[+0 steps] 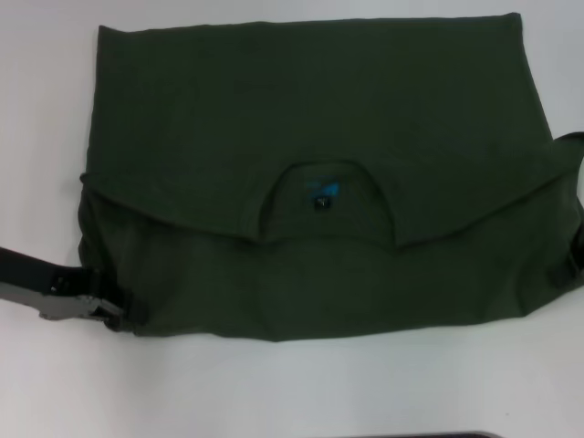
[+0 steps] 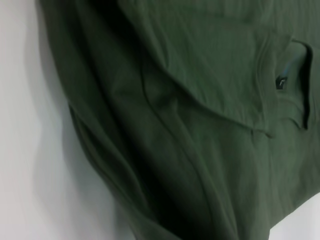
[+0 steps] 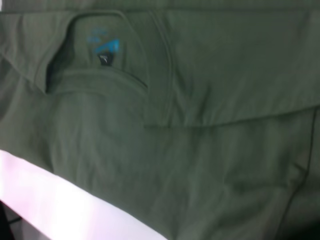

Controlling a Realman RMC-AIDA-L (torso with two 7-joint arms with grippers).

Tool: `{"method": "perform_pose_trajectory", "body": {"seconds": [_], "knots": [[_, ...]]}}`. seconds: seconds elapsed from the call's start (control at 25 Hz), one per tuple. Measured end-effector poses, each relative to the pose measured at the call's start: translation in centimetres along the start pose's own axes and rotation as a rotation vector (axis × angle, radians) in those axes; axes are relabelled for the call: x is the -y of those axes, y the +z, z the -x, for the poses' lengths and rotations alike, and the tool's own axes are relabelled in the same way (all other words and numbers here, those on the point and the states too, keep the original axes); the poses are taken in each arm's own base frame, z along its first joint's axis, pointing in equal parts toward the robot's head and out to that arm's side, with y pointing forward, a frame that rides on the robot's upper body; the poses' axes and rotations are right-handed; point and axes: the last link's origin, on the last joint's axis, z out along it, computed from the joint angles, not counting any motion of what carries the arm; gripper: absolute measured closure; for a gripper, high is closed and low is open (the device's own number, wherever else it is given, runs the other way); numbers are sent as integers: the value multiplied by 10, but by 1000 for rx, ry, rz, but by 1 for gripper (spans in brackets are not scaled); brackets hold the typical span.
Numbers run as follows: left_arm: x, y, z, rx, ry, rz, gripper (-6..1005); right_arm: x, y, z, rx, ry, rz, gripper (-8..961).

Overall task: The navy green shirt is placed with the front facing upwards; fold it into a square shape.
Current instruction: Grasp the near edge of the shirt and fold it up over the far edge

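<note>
The navy green shirt (image 1: 310,182) lay folded on the white table (image 1: 274,392), its far edge straight, its collar (image 1: 319,196) and neck label (image 1: 321,203) facing up at the centre. Bare table surrounded the cloth on the far, left and near sides. The left hand (image 1: 111,312) met the near-left corner of the shirt; the right hand (image 1: 575,265) sat at the right edge. Whether either hand's fingers were apart or together could not be told.

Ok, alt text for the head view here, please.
A navy green shirt lies folded crosswise on a white table, its collar and blue-printed neck label at the fold's middle. The left gripper and right gripper sit at its near side edges.
</note>
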Motion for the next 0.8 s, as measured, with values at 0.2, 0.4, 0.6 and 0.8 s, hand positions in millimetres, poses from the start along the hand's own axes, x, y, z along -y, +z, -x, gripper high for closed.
{"method": "perform_pose_trajectory", "body": {"seconds": [0.2, 0.4, 0.6, 0.8], "knots": [[1, -1, 8, 59, -7, -12, 952, 1, 5, -9, -40, 9, 0, 912], [1, -4, 13, 91, -14, -14, 951, 0, 7, -16, -63, -4, 13, 912], [-3, -10, 10, 76, 2, -14, 950, -7, 4, -14, -41, -36, 62, 912], [-20, -33, -10, 7, 70, -6, 949, -25, -14, 10, 94, -119, 165, 912]]}}
